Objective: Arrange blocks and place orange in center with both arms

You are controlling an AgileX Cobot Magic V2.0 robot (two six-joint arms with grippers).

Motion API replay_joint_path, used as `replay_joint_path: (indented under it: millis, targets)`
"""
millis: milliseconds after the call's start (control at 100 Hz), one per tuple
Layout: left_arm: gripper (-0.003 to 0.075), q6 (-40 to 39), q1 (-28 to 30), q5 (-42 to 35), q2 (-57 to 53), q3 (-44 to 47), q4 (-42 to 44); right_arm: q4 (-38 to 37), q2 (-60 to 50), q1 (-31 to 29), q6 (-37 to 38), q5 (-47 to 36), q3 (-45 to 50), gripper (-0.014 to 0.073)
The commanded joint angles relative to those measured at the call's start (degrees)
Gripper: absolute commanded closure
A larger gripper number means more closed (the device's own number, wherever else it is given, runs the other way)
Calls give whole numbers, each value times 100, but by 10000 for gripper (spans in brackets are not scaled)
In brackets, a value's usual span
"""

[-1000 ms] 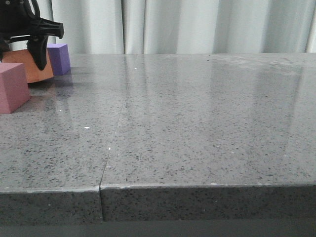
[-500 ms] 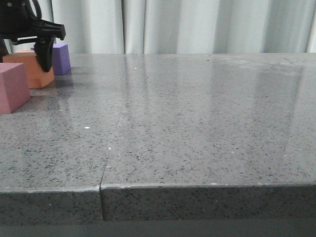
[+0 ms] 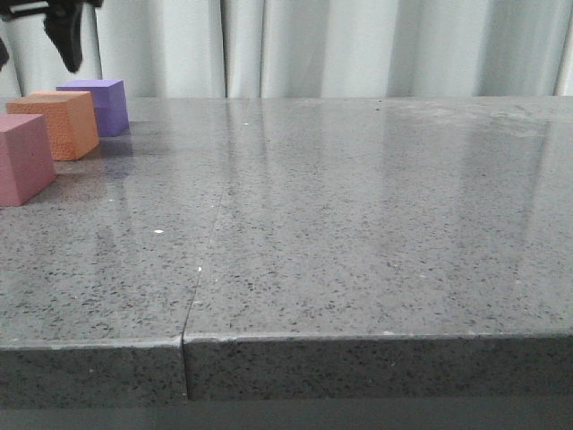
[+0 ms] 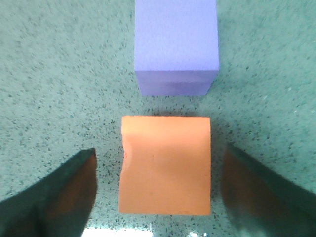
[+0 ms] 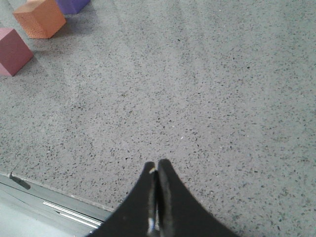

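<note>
Sitting nearest the front edge of the three is the matte pink-red foam cube, and right behind it the orange foam cube with the pitted surface rests flat on the table, not touching either neighbour. Behind that, the purple foam cube closes the row, a small gap showing in the left wrist view. So orange sits between the other two, and the arrangement looks essentially done; any remaining work would be tidying the spacing. The left gripper hovers above the orange cube with its fingers spread wide on either side, holding nothing. The right gripper hangs over bare table well apart from the cubes, fingers pressed together, empty. The table is grey speckled stone, glossy, with a seam running front to back. Beyond it hangs a pale pleated curtain.
</note>
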Motion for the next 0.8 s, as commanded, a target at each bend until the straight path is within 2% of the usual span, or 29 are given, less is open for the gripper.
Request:
replay_joint_path:
  millis: [0,230,310,790]
  targets:
    - [343,-65,3,-287,-465,-152,48,-54,10,17,-47,-383,-140,664]
    - [673,-65,3,-509,-1015,89,48,-54,10,17,-47,-383,-140,664]
    - [743,-65,3,-533,-1194,252,48,-54,10,17,-47,-383,-140,664]
    - [741,-65,3,-484,-2287,1000,4,-54,10,17,-47,-383,-140,664]
